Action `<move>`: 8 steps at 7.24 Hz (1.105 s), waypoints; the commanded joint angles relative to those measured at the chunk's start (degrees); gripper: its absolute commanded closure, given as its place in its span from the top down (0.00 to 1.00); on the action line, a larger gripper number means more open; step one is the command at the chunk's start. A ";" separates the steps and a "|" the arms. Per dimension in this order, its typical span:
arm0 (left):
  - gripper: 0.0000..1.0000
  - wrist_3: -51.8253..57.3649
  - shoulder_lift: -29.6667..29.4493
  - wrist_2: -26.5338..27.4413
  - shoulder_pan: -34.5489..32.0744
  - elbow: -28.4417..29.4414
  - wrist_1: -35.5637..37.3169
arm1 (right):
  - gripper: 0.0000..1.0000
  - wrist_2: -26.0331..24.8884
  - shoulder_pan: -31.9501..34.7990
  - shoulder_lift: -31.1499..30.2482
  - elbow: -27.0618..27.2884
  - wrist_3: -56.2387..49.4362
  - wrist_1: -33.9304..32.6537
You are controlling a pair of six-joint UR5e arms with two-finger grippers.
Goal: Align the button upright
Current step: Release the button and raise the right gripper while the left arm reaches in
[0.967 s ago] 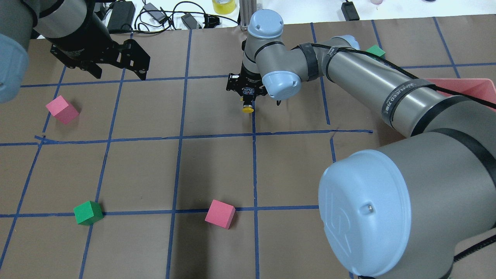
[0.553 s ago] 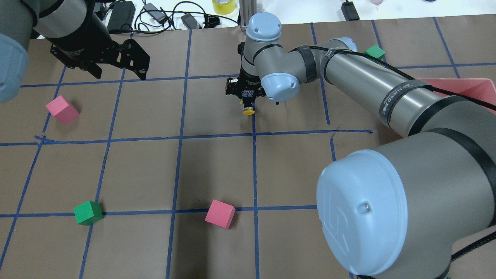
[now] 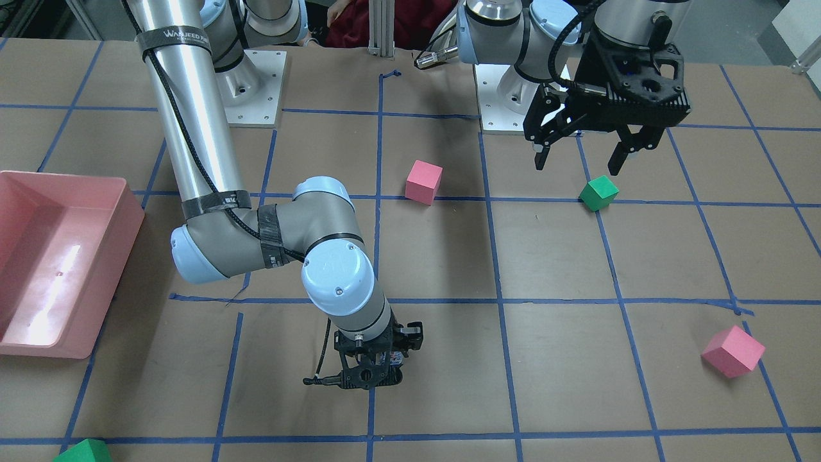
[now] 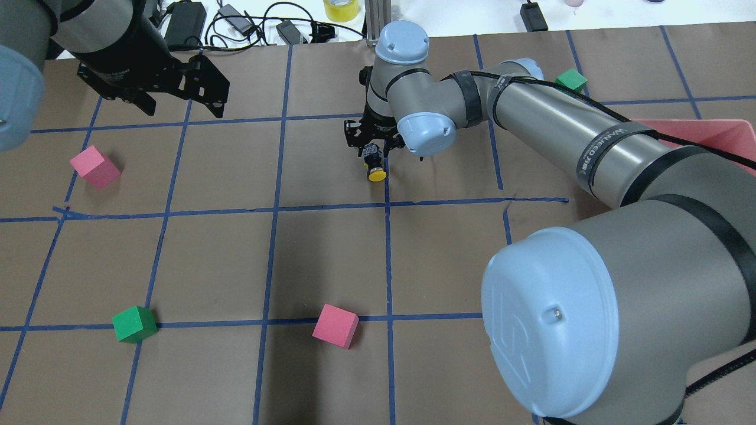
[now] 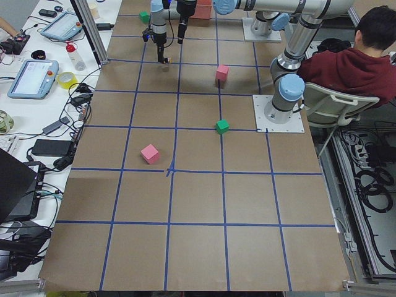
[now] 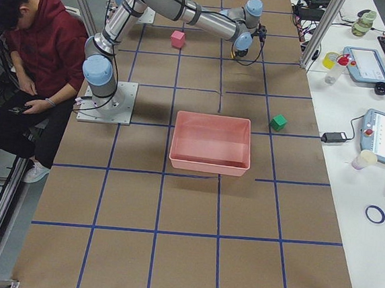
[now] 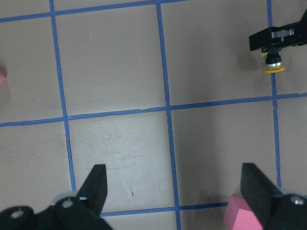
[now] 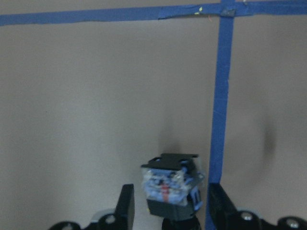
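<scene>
The button (image 4: 376,173) is between the fingers of my right gripper (image 4: 373,152), near the far middle of the table beside a blue tape line. Its yellow cap points down at the table and its clear, bluish contact block (image 8: 170,184) faces up at the wrist camera. In the right wrist view the fingers (image 8: 125,206) stand slightly apart from the block, so the gripper looks open. The button also shows in the left wrist view (image 7: 274,64). My left gripper (image 4: 183,111) is open and empty, high over the far left; it also shows in the front view (image 3: 579,163).
Pink cubes (image 4: 94,167) (image 4: 335,326) and green cubes (image 4: 134,324) (image 4: 572,78) lie scattered on the brown table. A pink bin (image 3: 58,256) stands at the right side. Cables and a tape roll (image 4: 341,8) lie beyond the far edge.
My right gripper shifted slightly left and its fingers parted from the button, whose body now shows between them. My left gripper hardly moved.
</scene>
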 commanded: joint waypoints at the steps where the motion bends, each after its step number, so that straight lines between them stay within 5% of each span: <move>1: 1.00 -0.42 -1.07 0.00 -0.36 -0.54 4.46 | 0.93 1.49 0.00 -0.08 0.00 0.20 0.06; 4: 1.00 -3.92 -3.10 -1.48 -1.75 -5.08 5.95 | 1.00 -5.75 -0.52 -6.57 4.80 -9.22 2.95; 5: 1.00 -6.03 -3.80 -1.67 -3.07 -8.33 11.62 | 1.00 -8.92 -1.75 -10.07 7.71 -9.47 4.70; 8: 1.00 -6.57 -8.35 -6.24 -6.42 -20.90 33.57 | 1.00 -9.48 -12.00 -21.06 10.73 -18.56 23.37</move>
